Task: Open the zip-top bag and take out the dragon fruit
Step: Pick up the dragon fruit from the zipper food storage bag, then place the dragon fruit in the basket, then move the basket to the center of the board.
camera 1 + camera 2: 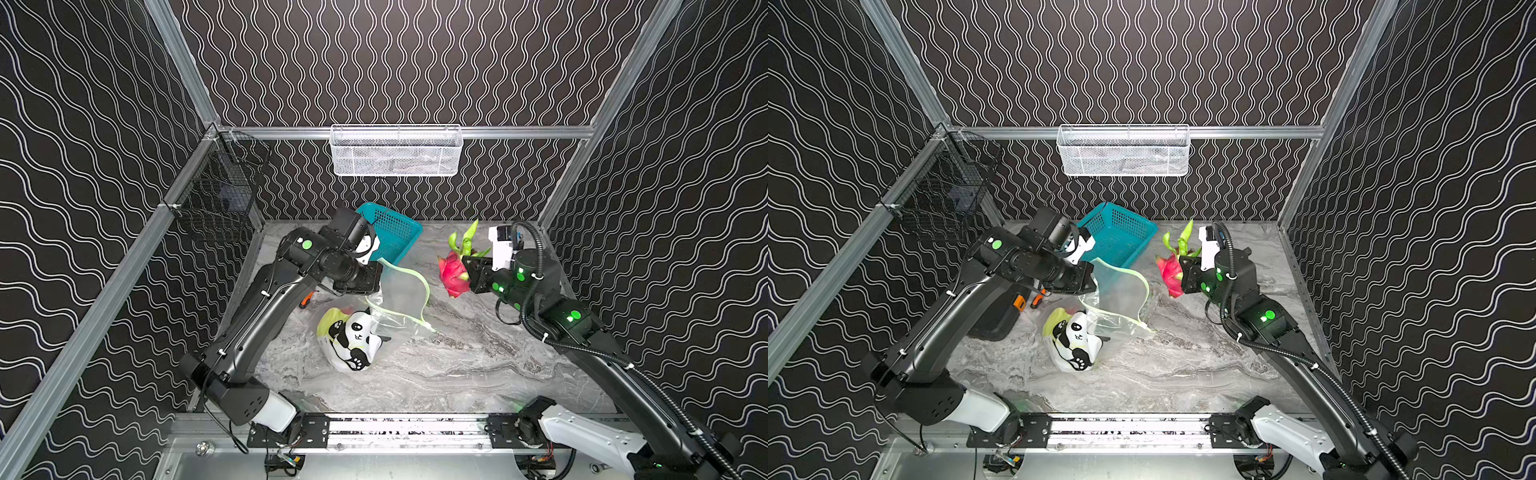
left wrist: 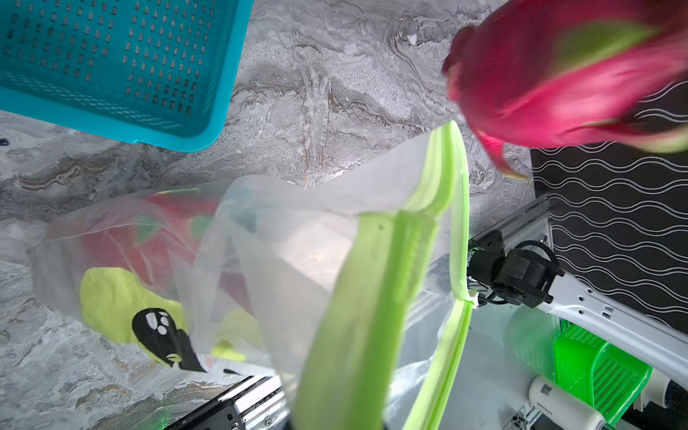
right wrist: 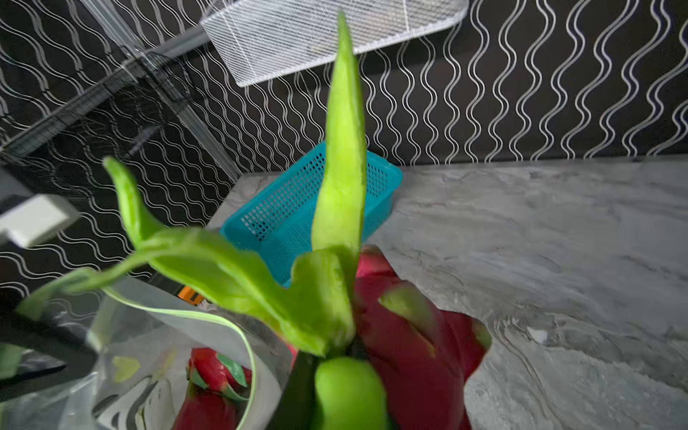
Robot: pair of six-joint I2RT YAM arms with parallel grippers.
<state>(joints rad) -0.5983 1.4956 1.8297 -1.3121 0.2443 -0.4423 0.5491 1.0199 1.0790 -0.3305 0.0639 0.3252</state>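
Right gripper [image 1: 466, 271]: jaws closed on dragon fruit [image 1: 451, 272], held above table [image 1: 478, 357], just beside zip-top bag [image 1: 401, 291]. Left gripper [image 1: 376, 270]: jaws shut tight, pinching bag's green zip strip [image 2: 372, 298].

Soft, even light; top views sharp, close-ups smeared.
Both top views bow at the edges, with faint shadows on the table [image 1: 457, 374]; in the wrist views the dragon fruit [image 2: 558, 74] (very close) blurs, and the bag [image 2: 298, 242] carries mild sheen.

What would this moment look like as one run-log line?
left gripper: shut on zip-top bag at green strip, mouth open | right gripper: shut on dragon fruit, held outside bag | second dragon fruit: inside bag
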